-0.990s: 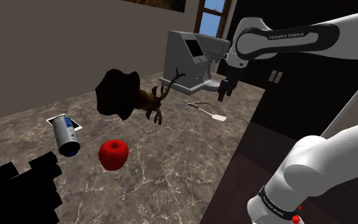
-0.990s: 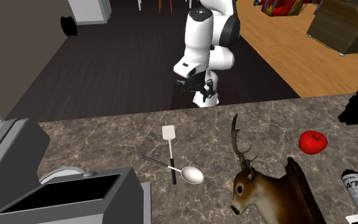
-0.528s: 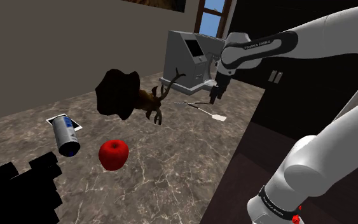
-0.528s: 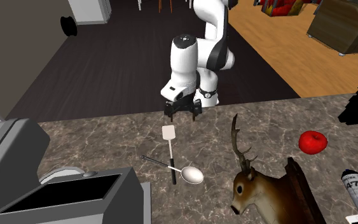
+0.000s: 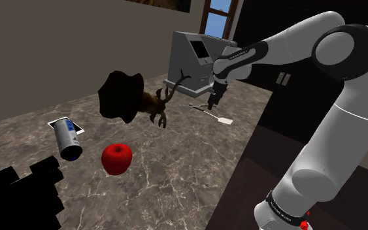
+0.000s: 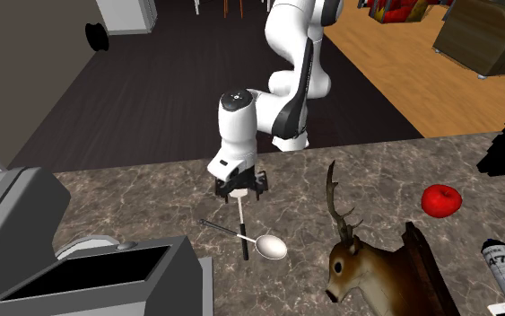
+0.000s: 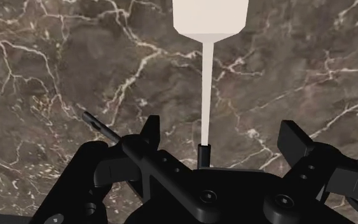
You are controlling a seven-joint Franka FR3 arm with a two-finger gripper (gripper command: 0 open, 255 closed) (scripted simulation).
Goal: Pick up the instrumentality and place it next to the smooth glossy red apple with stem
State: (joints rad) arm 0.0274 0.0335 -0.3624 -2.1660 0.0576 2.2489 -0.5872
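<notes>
End effector (image 6: 239,189) downward over spatula (image 6: 241,215)

Marble counter (image 5: 176,176): spatula (image 5: 224,121), apple (image 5: 116,159), can (image 5: 66,138)

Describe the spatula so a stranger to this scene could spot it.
On the dark marbled counter, between the grey machine and the mounted deer head, two utensils lie crossed. The spatula, under the gripper, has a flat pale square blade; the spoon has a round shiny bowl.

Shoulder view overlooks the counter (image 5: 176,171) from beside the arm (image 5: 340,121); second exterior view faces it across the shared spatula (image 5: 223,120); wrist view close above
</notes>
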